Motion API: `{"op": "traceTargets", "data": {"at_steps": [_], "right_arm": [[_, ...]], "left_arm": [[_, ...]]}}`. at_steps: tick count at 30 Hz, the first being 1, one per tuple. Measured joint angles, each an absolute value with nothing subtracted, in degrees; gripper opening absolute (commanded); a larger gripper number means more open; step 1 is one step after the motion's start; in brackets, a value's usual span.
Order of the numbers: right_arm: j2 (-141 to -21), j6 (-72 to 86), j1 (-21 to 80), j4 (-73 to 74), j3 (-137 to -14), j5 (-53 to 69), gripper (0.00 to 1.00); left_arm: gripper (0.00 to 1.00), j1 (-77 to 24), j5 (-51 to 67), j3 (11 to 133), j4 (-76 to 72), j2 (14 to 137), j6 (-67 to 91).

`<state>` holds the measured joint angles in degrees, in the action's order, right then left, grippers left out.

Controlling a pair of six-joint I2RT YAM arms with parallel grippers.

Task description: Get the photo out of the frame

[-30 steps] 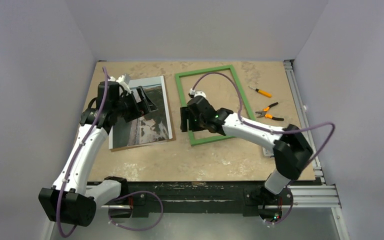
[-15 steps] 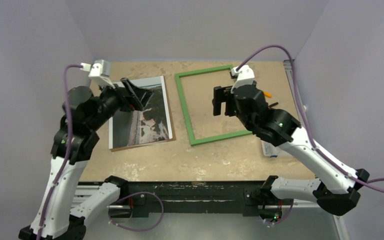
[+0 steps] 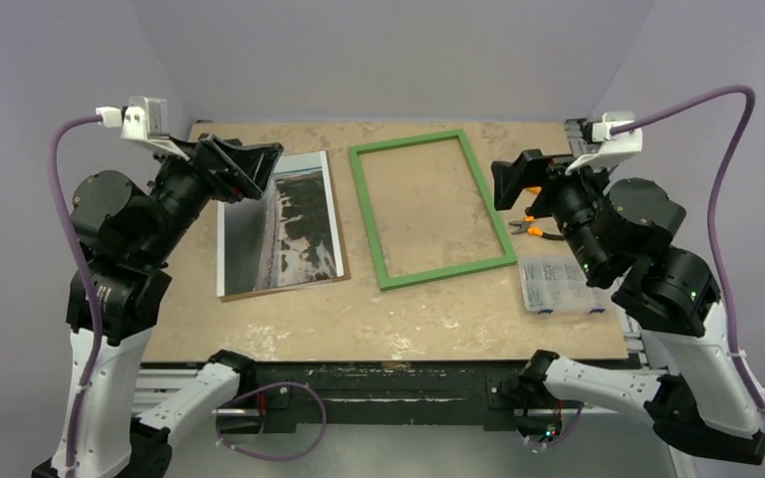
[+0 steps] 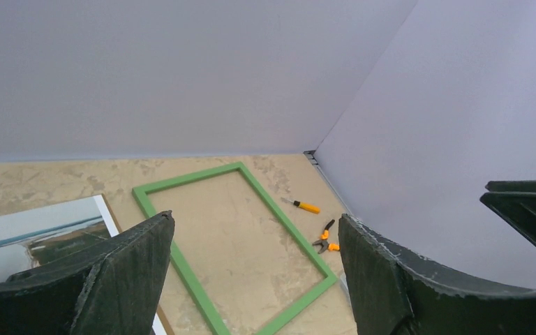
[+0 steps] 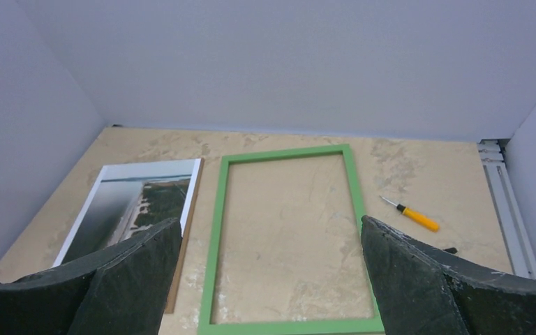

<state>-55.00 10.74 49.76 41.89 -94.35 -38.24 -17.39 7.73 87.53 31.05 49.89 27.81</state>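
Two arms are lifted above the counter (image 3: 408, 324), one at each side. The left jaws stand wide apart with nothing between them, in the air over the far left part of the photo (image 3: 299, 239). The right jaws are spread just as wide and are also empty, up off the right side of the frame (image 3: 367, 214).

The photo lies flat and picture side up on the left half of the counter, fully out of the frame, with a thin brown edge of its backing showing along its right and near sides. The frame lies flat just beside it to the right, with a narrow strip of counter between them and bare counter showing through its opening.

Right of the frame are orange-handled pliers (image 3: 536, 227), a small orange screwdriver (image 5: 410, 214) and, nearer the arms, a clear plastic box (image 3: 558, 284).
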Motion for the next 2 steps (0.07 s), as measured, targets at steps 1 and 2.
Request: {"op": "traceTargets", "data": {"at_steps": [1, 2], "right_arm": [[-54.9, 10.6, 49.8, 41.8, -94.3, -38.3, 0.99], [-54.8, 10.5, 49.8, 41.6, -94.3, -38.6, 0.99]], "left_arm": [[0.85, -17.4, 7.6, 88.0, 31.2, 50.4, 27.8], [0.85, -17.4, 7.5, 88.3, 31.2, 50.7, 27.8]]}}
